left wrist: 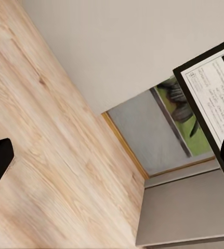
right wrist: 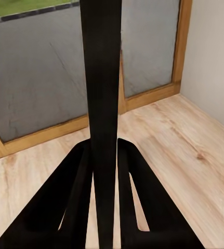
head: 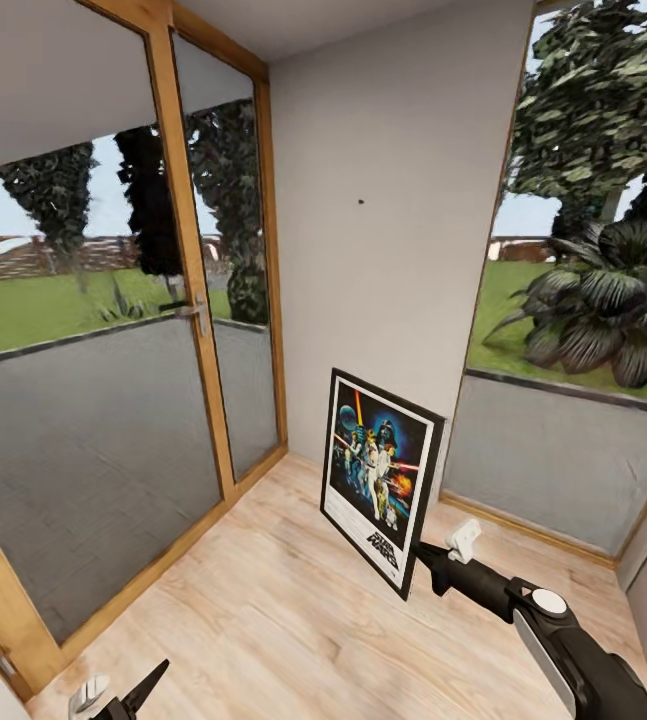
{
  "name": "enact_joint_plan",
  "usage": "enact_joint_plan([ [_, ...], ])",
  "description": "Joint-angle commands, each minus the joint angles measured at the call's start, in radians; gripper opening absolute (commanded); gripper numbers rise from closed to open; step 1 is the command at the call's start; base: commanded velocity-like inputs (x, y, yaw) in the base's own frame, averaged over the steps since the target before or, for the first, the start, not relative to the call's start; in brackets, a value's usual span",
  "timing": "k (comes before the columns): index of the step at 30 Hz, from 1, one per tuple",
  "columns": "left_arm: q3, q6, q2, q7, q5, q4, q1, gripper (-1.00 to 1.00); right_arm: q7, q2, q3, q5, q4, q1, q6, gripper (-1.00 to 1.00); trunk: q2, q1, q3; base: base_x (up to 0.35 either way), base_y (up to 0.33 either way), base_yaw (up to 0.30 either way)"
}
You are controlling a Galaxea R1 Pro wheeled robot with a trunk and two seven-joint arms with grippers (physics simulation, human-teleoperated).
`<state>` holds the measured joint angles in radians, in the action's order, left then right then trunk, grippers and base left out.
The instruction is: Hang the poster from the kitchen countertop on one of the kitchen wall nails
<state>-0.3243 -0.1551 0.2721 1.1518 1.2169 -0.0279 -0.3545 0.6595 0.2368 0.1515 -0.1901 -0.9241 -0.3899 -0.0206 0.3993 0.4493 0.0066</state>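
I'm in the carry-and-hang step. My right gripper (head: 425,562) has its fingers (right wrist: 80,202) closed on the poster (head: 378,465) at its lower right edge, holding it upright above the floor (head: 263,600), facing me, below the nail (head: 361,201) in the wall (head: 393,250). Next I judge I must lift it so its top reaches the nail. The left gripper (head: 123,695) hangs low, spread and empty. No containers here.
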Motion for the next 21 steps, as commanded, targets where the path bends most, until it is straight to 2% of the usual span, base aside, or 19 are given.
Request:
enact_joint_plan([
  [1,-0.008,-0.009,0.000,0.000,0.006,0.000,0.000,1.00,0.003,0.001,0.003,-0.008,0.001,0.000,-0.001,-1.00,0.001,0.001,0.000,0.211,0.293,0.000],
  [7,-0.008,-0.009,0.000,-0.001,0.006,0.000,0.000,1.00,0.003,0.001,0.002,-0.008,0.001,0.000,0.000,-1.00,0.001,0.001,0.000,0.211,0.294,-0.040],
  [16,-0.010,-0.009,-0.001,-0.003,0.004,0.000,0.000,1.00,0.003,0.001,0.002,-0.008,0.001,-0.001,0.001,-1.00,0.001,0.001,0.002,0.211,0.297,-0.263],
  [21,-0.014,-0.010,-0.024,-0.005,0.002,-0.001,-0.001,1.00,0.003,0.001,0.002,-0.008,0.002,-0.001,0.001,-1.00,0.001,0.001,0.002,0.211,0.297,-0.298],
])
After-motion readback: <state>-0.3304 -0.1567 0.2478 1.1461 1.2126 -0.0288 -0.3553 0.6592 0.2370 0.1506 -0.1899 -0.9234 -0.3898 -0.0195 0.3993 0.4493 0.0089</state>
